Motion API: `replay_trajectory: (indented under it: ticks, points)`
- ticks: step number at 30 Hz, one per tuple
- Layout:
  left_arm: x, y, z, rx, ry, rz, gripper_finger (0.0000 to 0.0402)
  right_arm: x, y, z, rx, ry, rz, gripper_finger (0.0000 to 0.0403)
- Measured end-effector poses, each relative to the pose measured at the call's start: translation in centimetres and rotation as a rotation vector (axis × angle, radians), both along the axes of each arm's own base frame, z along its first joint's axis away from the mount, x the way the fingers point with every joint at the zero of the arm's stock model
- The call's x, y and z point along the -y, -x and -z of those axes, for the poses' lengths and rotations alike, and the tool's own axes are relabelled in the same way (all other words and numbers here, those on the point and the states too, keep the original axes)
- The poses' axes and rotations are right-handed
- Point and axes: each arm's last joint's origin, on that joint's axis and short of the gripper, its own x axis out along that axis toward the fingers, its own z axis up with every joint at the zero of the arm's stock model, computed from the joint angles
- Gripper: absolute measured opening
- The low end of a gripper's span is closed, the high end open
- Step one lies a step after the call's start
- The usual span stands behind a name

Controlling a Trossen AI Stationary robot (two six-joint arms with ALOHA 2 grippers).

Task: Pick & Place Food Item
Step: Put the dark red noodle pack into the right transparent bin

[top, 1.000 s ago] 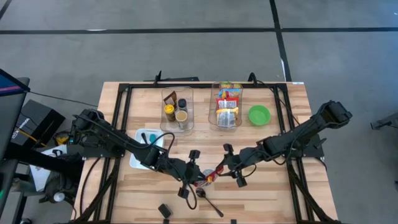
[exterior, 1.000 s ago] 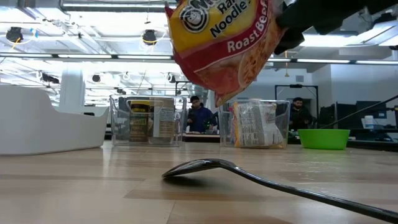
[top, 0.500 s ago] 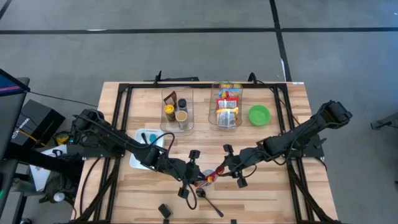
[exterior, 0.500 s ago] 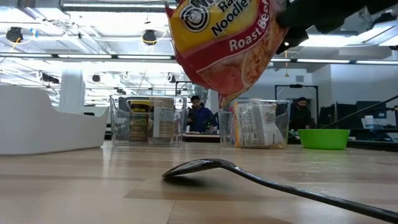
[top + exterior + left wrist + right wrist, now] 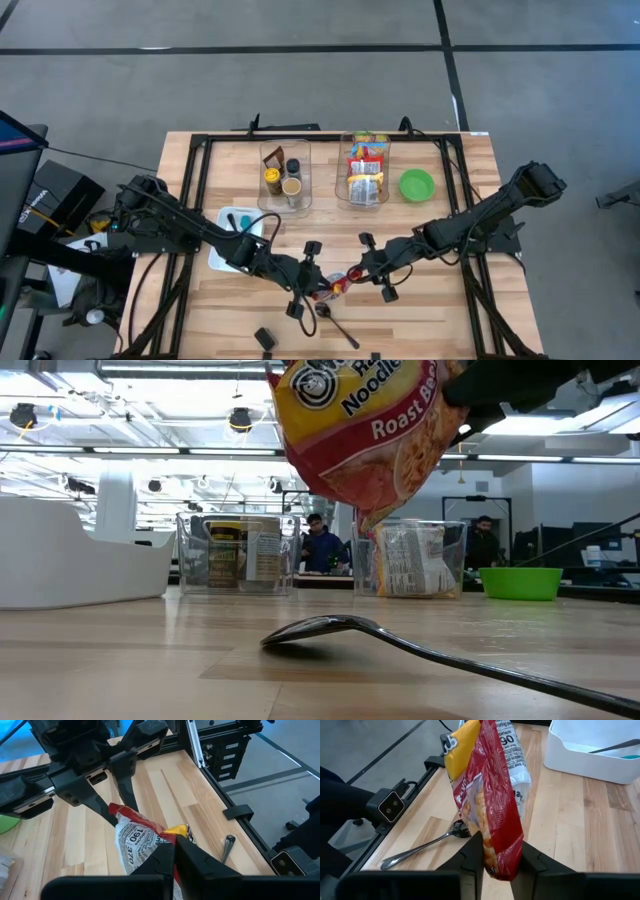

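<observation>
- White tray (image 5: pixel 222 250) sits near the bench's left edge; not involved now.
- Left gripper (image 5: pixel 318 287), near the front edge at mid-bench, has its fingers pinched together on one end of the ramen noodle packet (image 5: pixel 338 286). The grip looks the same as a second ago.
- The ramen noodle packet hangs clear of the wood, above the spoon (image 5: pixel 336 323) that lies on the bench beneath it. In the low view it has edged slightly up and rightward over the last second.
- Right gripper (image 5: pixel 360 274) is at the packet's other end. Its fingers have been narrowing over the last second and now bracket the packet's lower edge in its wrist view; whether they are fully clamped I cannot tell.
- Reading: a hand-over from left arm to right is under way, with the second grip just forming.
- Green bowl (image 5: pixel 417 184) and the two clear bins (image 5: pixel 362 170) stand toward the back edge, well apart from the packet.
</observation>
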Motion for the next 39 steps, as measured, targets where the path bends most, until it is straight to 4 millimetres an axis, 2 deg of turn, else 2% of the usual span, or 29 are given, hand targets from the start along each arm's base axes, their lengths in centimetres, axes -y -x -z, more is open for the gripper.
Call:
replay_trajectory:
  ticks: [7,17,24,31,39]
  points:
    - [-0.1,0.1,0.2,-0.025,0.013,-0.014,0.0032,0.0,0.0,0.0,-0.003,0.0,0.0,0.004]
    - [-0.5,0.1,0.2,-0.044,0.042,-0.043,0.0126,0.0,0.1,0.1,-0.018,-0.008,0.008,0.0027]
    - [-1.1,1.2,-1.5,-0.046,0.079,-0.072,0.016,0.1,0.1,0.2,-0.041,-0.022,0.023,0.0023]
    - [-1.7,2.1,-3.1,-0.002,0.078,-0.124,0.0172,0.2,0.3,-0.1,-0.042,-0.037,0.038,0.0022]
    - [-2.6,3.5,-5.9,0.099,0.084,-0.206,0.0158,1.0,1.5,-2.2,0.005,-0.052,0.123,0.0022]
